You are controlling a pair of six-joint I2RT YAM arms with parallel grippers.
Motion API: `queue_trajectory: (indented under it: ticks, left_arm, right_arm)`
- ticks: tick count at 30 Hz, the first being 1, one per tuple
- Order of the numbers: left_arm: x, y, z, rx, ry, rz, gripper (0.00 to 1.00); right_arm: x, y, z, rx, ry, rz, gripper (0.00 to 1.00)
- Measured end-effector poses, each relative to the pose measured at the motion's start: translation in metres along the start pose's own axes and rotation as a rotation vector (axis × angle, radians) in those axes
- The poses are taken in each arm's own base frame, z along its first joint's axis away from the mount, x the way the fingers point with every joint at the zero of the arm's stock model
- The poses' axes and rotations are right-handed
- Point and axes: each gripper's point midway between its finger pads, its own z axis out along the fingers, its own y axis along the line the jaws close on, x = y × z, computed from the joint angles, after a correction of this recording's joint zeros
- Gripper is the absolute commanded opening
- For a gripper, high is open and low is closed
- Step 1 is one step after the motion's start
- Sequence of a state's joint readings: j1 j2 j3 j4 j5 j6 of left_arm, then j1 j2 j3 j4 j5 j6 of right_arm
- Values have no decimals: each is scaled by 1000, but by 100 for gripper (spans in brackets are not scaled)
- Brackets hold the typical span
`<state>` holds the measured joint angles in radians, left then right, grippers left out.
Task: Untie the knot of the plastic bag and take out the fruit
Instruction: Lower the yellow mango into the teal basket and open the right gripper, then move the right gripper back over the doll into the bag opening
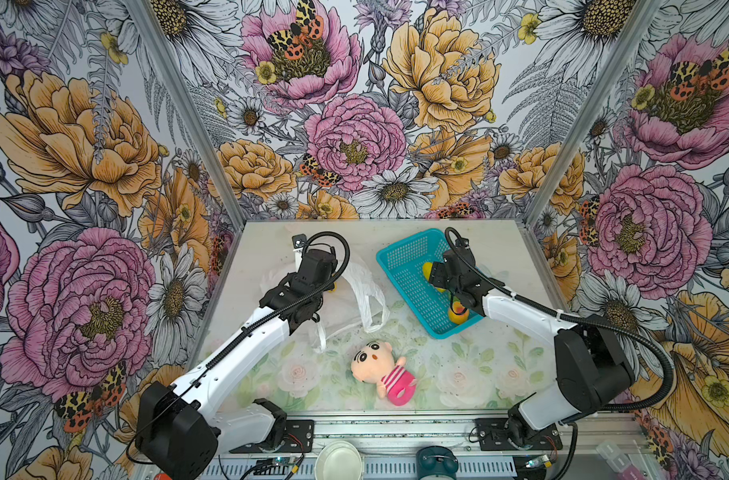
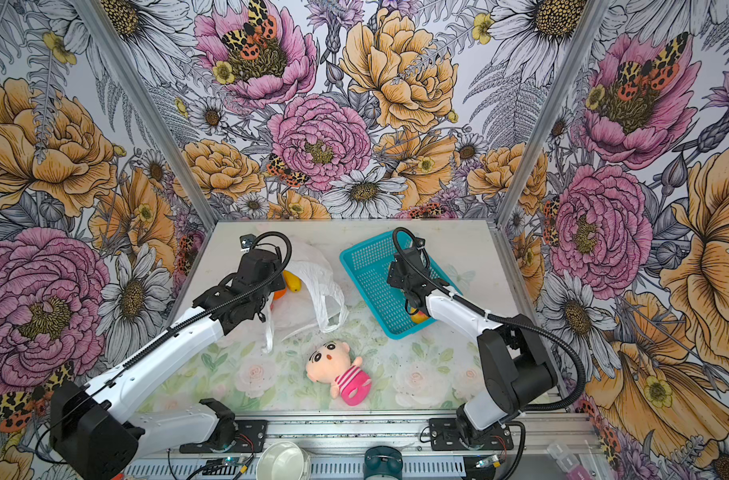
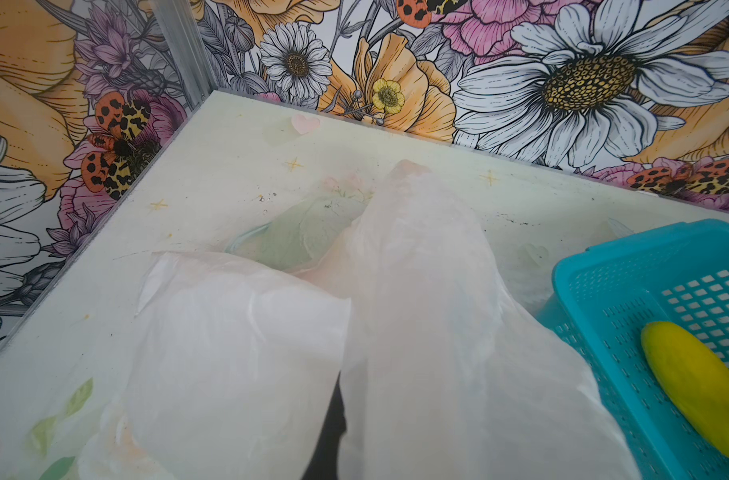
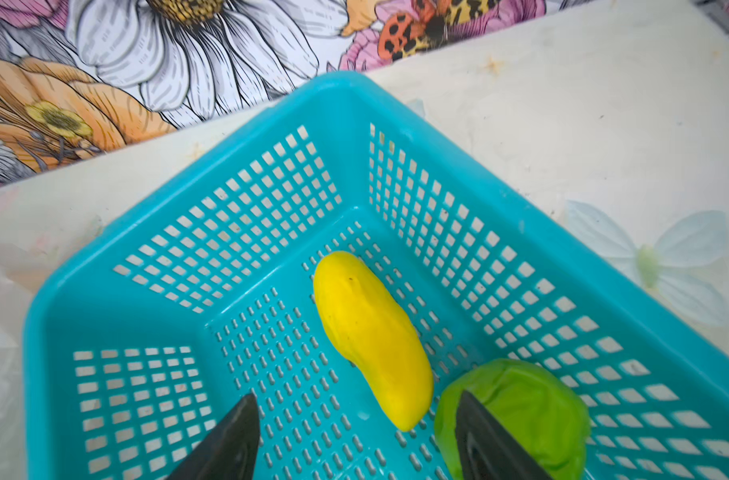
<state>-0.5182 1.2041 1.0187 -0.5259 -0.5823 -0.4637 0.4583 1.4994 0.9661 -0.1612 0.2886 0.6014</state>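
- Our right gripper [image 4: 356, 397] hangs wide open and empty over the teal perforated plastic basket [image 4: 342, 83] at the bench's [image 1: 491, 249] back right, where a long yellow toy fruit [image 4: 371, 336] and a green one [image 4: 529, 407] lie.
- Our left gripper [image 3: 334, 434], closed, pinches the thin translucent white plastic bag [image 2: 309, 303] at back left; a tug could spill its orange-yellow fruit [image 2: 293, 282] across the bench.

On the table [image 1: 471, 365], the plastic bag [image 1: 350, 309] lies at ten o'clock from centre, the basket [image 1: 400, 249] at two o'clock, the doll [image 1: 381, 370] at six o'clock. In the basket, a long fruit [image 4: 371, 336] lies just beside a round fruit [image 4: 525, 399].
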Motion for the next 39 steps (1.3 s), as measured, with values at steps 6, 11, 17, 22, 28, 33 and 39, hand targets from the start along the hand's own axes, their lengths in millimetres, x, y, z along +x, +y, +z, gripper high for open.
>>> queue_trajectory:
  ticks: [6, 11, 17, 22, 28, 33, 39]
  left_arm:
    - [0, 0, 0, 0, 0, 0, 0]
    - [0, 0, 0, 0, 0, 0, 0]
    - [0, 0, 0, 0, 0, 0, 0]
    - [0, 0, 0, 0, 0, 0, 0]
    - [0, 0, 0, 0, 0, 0, 0]
    - [0, 0, 0, 0, 0, 0, 0]
    - [0, 0, 0, 0, 0, 0, 0]
  right_arm:
    - [-21, 33, -64, -104, -150, -44, 73]
    - [-26, 68, -117, -256, -269, -105, 63]
    - [-3, 117, -162, -474, -348, -253, 56]
    - [29, 167, -206, -670, -394, -422, 54]
    - [75, 219, -232, -829, -435, -591, 51]
    - [114, 236, -203, -822, -379, -682, 47]
    - [151, 245, -168, -797, -314, -729, 39]
